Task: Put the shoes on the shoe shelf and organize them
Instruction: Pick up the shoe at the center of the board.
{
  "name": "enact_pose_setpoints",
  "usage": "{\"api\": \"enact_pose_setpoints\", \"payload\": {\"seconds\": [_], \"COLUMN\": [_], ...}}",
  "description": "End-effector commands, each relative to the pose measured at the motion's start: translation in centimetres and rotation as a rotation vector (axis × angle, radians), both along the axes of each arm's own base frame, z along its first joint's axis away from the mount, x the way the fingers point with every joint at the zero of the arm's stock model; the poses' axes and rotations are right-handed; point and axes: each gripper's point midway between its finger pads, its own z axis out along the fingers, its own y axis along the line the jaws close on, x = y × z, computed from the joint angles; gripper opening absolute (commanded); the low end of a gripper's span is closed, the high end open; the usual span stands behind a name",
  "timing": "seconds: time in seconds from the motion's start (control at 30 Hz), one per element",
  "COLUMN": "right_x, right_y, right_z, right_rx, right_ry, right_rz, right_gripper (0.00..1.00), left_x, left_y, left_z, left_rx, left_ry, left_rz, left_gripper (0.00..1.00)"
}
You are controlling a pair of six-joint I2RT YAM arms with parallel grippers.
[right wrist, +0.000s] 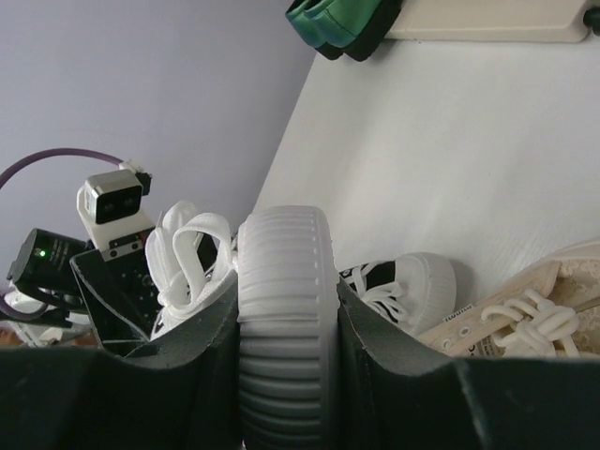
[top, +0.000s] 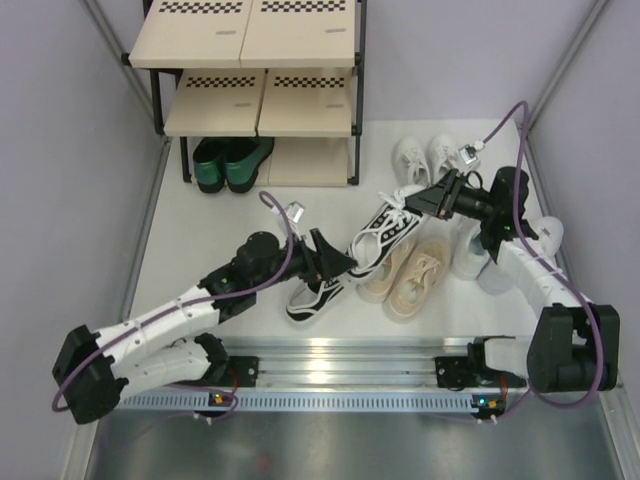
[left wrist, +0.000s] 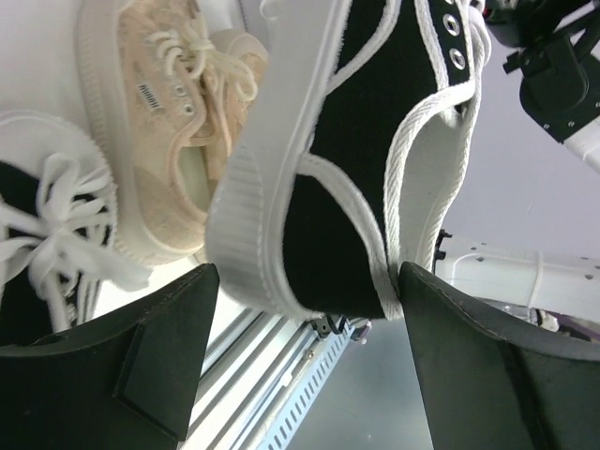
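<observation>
Right gripper fingers fill the bottom of the right wrist view, clamped on the ribbed white toe of the black sneaker. This sneaker is held tilted. Its toe points toward the right arm and its heel toward the left gripper.

The left gripper's jaws stand wide, one on each side of the heel. One finger is clearly apart from the sole. The other finger lies just beside the heel edge, and contact there cannot be confirmed.

From the black sneaker outward:
- Its mate lies on the table just beside the heel, partly under the left gripper.
- The tan sneakers lie side by side just beside it, on the near side. Whether the held sole touches them cannot be told.
- The small white sneakers stand on the far side, apart from it.
- The larger white sneakers lie beyond the tan pair, mostly hidden by the right arm.
- The green shoes stand well apart, on the bottom tier of the shelf.

The shelf top is cut off by the frame edge. The held sneaker's midsection is hidden in the right wrist view.
</observation>
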Motion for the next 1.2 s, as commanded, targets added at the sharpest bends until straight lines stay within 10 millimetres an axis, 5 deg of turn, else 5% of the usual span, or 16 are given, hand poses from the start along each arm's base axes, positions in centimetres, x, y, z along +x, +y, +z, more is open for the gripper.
{"api": "enact_pose_setpoints", "payload": {"seconds": [0.0,0.23,0.37,0.53,0.8,0.97,1.17], "right_x": [0.8,2.0,2.0,2.0,2.1,1.4,1.0], "right_y": [-0.6,-3.8,-4.5,-5.4,-7.7,-7.6,-7.3], "right_z": [5.4,6.6,7.1,8.7,9.8,9.9,9.2], "right_rx": [0.073,0.129,0.162,0.207,0.232,0.261,0.251], "right_ry": [-0.12,-0.123,-0.126,-0.156,-0.184,-0.188,-0.18], "right_rz": [0.001,-0.056,-0.071,-0.089,-0.118,-0.109,-0.097], "right_gripper": [0.0,0.0,0.0,0.0,0.0,0.0,0.0], "left_x": [0.2,-0.7,-0.1,0.5,0.1,0.0,-0.4], "left_y": [-3.4,-5.3,-5.6,-7.0,-5.6,-5.6,-6.7], "left_z": [3.9,4.1,6.4,5.5,5.2,4.8,7.0], "left_rx": [-0.03,-0.1,-0.202,-0.188,-0.195,-0.205,-0.315], "left_ry": [-0.144,-0.194,-0.218,-0.176,-0.18,-0.137,-0.138], "left_rz": [-0.067,-0.123,-0.079,-0.084,-0.059,-0.052,-0.098], "left_gripper": [0.83,0.84,0.85,0.85,0.92,0.94,0.95]}}
